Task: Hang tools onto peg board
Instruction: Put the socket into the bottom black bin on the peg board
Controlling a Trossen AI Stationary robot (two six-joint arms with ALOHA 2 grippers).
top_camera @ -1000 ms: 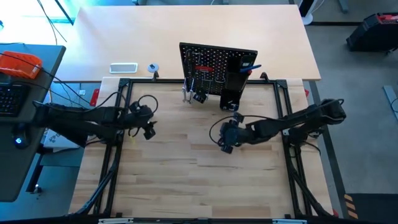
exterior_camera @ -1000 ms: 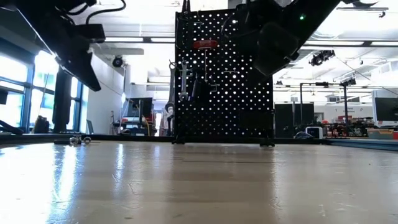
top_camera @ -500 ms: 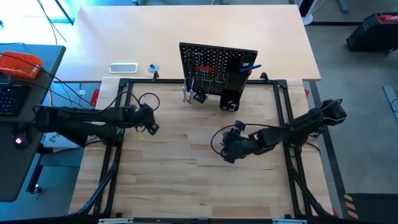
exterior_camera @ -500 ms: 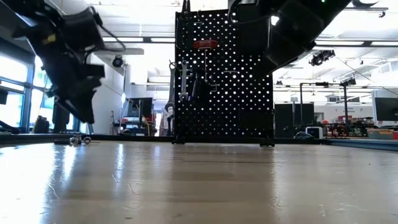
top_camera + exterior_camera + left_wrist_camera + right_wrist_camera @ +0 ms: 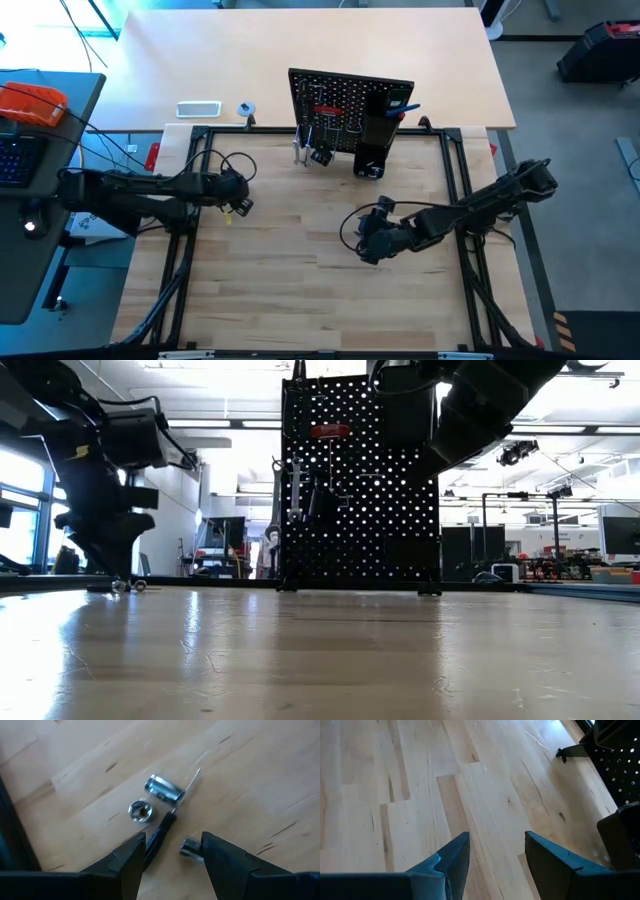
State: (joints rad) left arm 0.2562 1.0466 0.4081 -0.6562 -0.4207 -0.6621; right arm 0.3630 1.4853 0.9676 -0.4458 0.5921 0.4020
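Note:
The peg board (image 5: 350,105) stands upright at the table's far side. A red-handled screwdriver (image 5: 329,432), a silver wrench (image 5: 295,490) and a metal hex key (image 5: 400,107) hang on it. At the table's left, the black-and-silver bar (image 5: 162,832) lies flat on the wood with small silver sockets (image 5: 164,788) beside it. My left gripper (image 5: 172,840) is open and hovers low over the bar's black end, pointing steeply down, with a finger on either side. My right gripper (image 5: 497,842) is open above bare wood, in front of the board.
A black box holder (image 5: 375,130) is fixed to the board's right part. The black frame rails (image 5: 190,230) run along both table sides. Beyond the far rail lie a white case (image 5: 198,109) and a small round thing (image 5: 245,109). Open wood (image 5: 300,290) spreads toward the near edge.
My left gripper has come down close to the table over the bar and sockets, rolling and tipping more steeply downward as it sank. My right gripper has drifted a little toward the table's near edge. Both have stayed open.

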